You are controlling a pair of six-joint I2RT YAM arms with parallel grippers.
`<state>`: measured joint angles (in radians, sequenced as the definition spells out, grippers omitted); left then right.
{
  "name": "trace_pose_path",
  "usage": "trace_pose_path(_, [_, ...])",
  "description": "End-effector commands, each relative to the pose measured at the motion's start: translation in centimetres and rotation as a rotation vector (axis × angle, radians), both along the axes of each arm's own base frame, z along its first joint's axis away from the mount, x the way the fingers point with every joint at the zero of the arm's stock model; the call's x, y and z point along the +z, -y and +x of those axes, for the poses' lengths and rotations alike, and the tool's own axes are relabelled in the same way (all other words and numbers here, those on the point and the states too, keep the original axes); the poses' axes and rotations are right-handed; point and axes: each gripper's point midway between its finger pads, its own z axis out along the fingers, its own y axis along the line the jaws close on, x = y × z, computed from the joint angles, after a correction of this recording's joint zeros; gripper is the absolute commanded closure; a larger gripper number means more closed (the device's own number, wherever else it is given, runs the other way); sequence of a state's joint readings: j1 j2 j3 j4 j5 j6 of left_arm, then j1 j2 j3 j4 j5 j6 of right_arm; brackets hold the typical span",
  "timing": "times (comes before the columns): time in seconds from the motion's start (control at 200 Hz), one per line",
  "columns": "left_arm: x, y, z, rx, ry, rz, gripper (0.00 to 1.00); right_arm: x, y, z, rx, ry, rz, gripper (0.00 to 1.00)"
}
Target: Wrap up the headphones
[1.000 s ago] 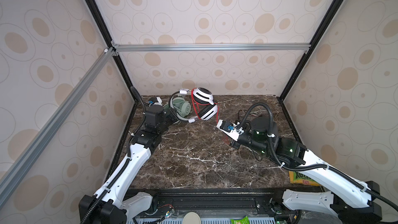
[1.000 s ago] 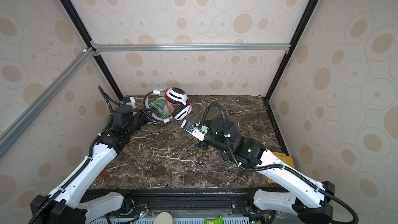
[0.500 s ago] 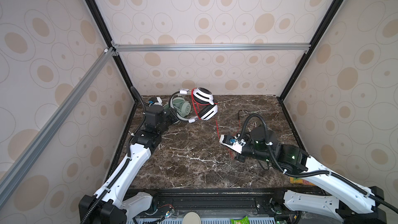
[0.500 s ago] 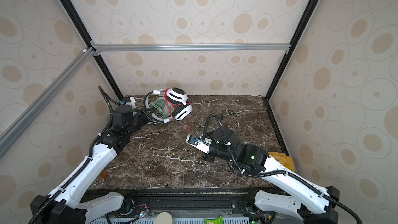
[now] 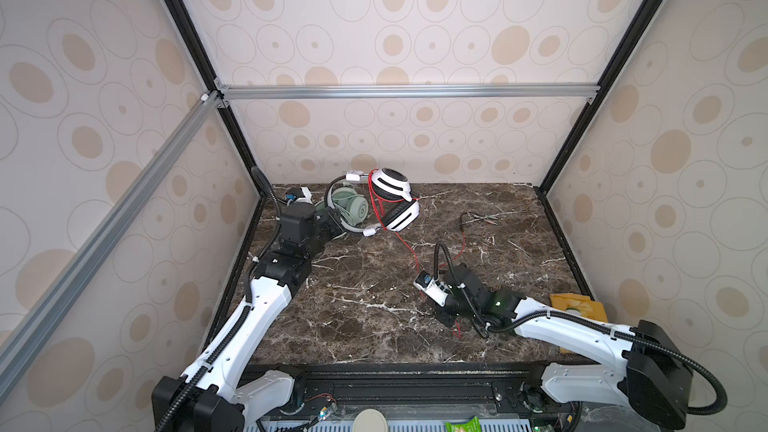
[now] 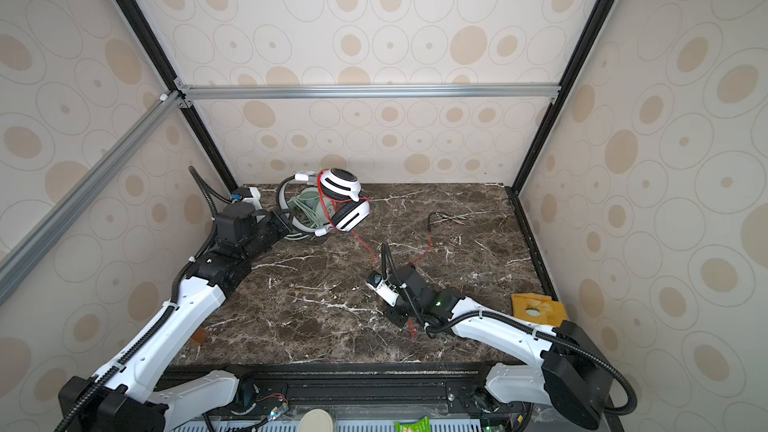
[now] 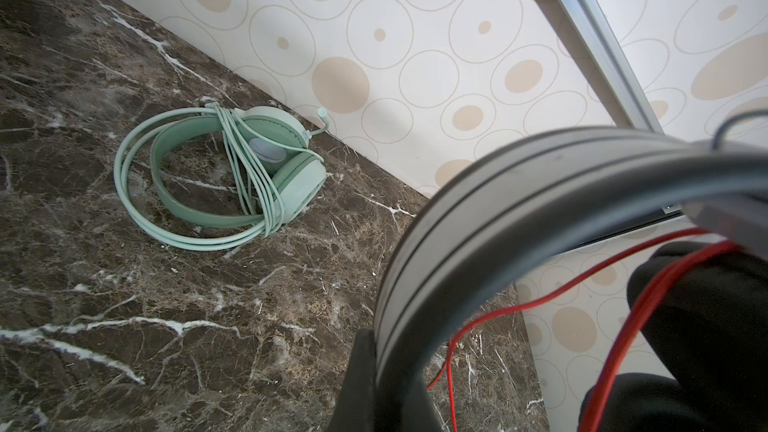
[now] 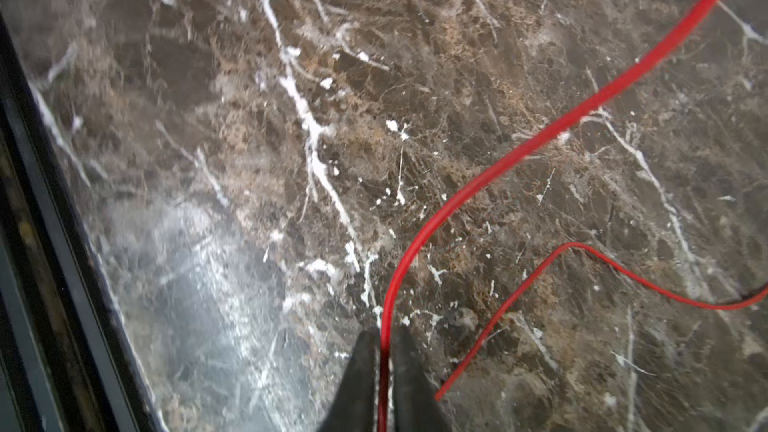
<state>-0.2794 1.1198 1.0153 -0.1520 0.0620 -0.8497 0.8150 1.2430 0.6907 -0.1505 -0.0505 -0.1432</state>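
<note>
The white-and-black headphones (image 5: 395, 201) (image 6: 345, 197) stand raised at the back left of the marble table. My left gripper (image 5: 332, 218) (image 7: 388, 351) is shut on their silver headband (image 7: 519, 184). Behind them lie the mint-green headphones (image 5: 351, 207) (image 7: 266, 168), with the pale cable wound round them. The thin red cable (image 5: 409, 247) (image 8: 540, 135) trails from the white headset across the table to my right gripper (image 5: 452, 320) (image 8: 384, 340). That gripper sits low near the front middle, its fingers close on the cable. The cable's dark plug end (image 5: 478, 216) lies loose at the back right.
A yellow packet (image 5: 575, 305) lies on the table at its right edge. The black front rail (image 8: 41, 243) runs close to my right gripper. Patterned walls close in the back and both sides, and an aluminium bar (image 5: 407, 91) crosses above.
My right gripper has travelled from beside the white headset toward the table's front, drawing the red cable out along the marble. The left arm and both headsets have stayed put.
</note>
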Motion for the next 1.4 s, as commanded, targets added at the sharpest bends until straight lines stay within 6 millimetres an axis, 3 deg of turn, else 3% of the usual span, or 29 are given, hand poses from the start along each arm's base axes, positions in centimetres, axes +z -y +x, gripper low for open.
trace_pose_path(0.0, [4.5, -0.2, -0.2, 0.007, 0.128, -0.078, 1.0, 1.8, -1.4, 1.6, -0.029, -0.026, 0.124, 0.64])
trace_pose_path(0.29, [4.6, -0.3, -0.3, 0.009, 0.132, -0.077, 1.0, 4.1, -1.8, 5.7, -0.066, -0.114, 0.319, 0.55])
trace_pose_path(0.46, [4.5, -0.2, -0.3, 0.007, 0.128, -0.077, 1.0, 4.5, -3.6, 9.1, -0.066, -0.175, 0.424, 0.54])
trace_pose_path(0.615, [4.6, -0.2, -0.3, 0.006, 0.13, -0.077, 1.0, 3.4, -5.9, 12.6, -0.043, -0.221, 0.496, 0.54])
trace_pose_path(0.88, [4.4, 0.0, -0.2, -0.002, 0.127, -0.083, 1.0, -0.9, -8.5, 17.6, -0.075, -0.298, 0.553, 0.55])
trace_pose_path(1.19, [4.5, -0.1, -0.2, 0.001, 0.127, -0.08, 1.0, -1.6, -11.2, 20.3, -0.078, -0.393, 0.711, 0.59])
trace_pose_path(1.395, [4.5, -0.1, -0.2, 0.001, 0.127, -0.08, 1.0, -2.2, -12.2, 20.9, -0.083, -0.438, 0.747, 0.61])
